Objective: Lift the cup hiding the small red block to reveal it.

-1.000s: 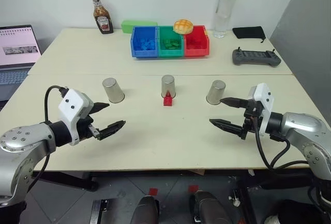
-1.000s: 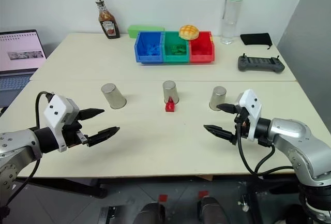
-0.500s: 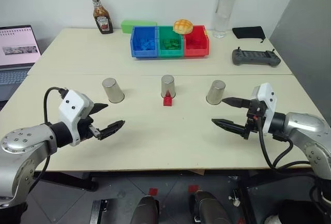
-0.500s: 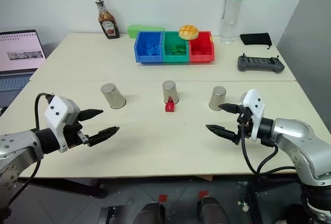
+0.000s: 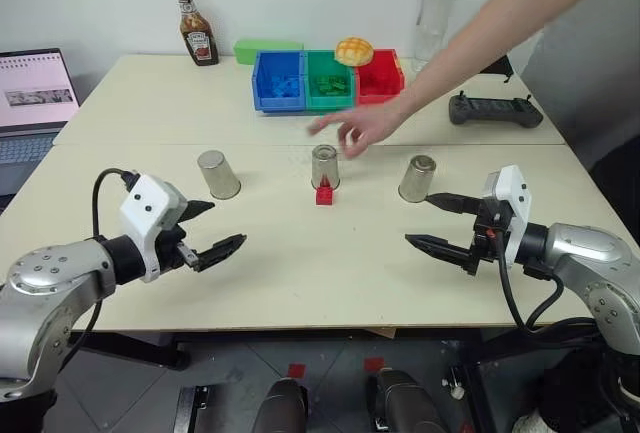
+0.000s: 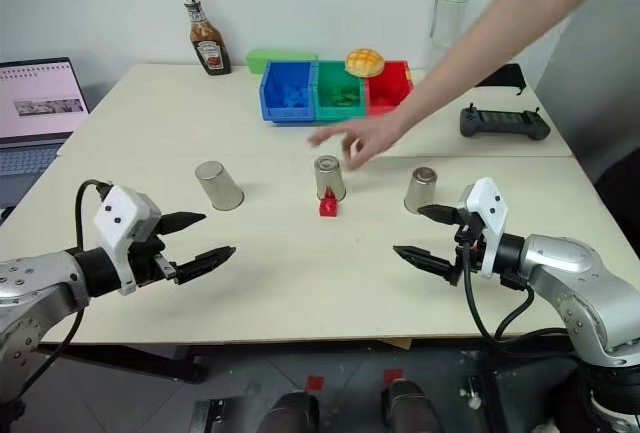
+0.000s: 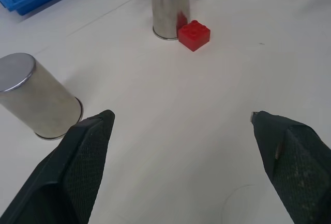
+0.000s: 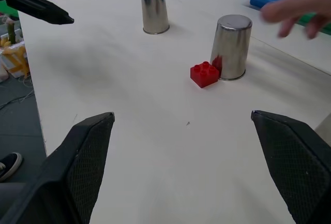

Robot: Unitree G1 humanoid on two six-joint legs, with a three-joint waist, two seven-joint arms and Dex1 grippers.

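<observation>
Steel cups (image 5: 324,166) number three, one block (image 5: 324,194) (uncovered); a hand (image 5: 352,129) has arrived; both grippers (image 5: 213,229) (image 5: 441,221) gape wide.

A pale table (image 5: 300,263) with a seam across its middle carries everything. On the near half three steel cups stand upside down in a row: left cup (image 5: 218,174), middle cup (image 5: 325,166), right cup (image 5: 417,178). A red block (image 5: 324,194) lies bare, touching the middle cup's near side. On the far half sit a sauce bottle (image 5: 196,32), a green box (image 5: 268,50), blue (image 5: 278,81), green (image 5: 329,81) and red (image 5: 380,80) bins touching in a row, a clear bottle (image 5: 437,11), a black pouch (image 6: 499,75) and a controller (image 5: 496,110). A laptop (image 5: 34,103) sits at the table's left.
</observation>
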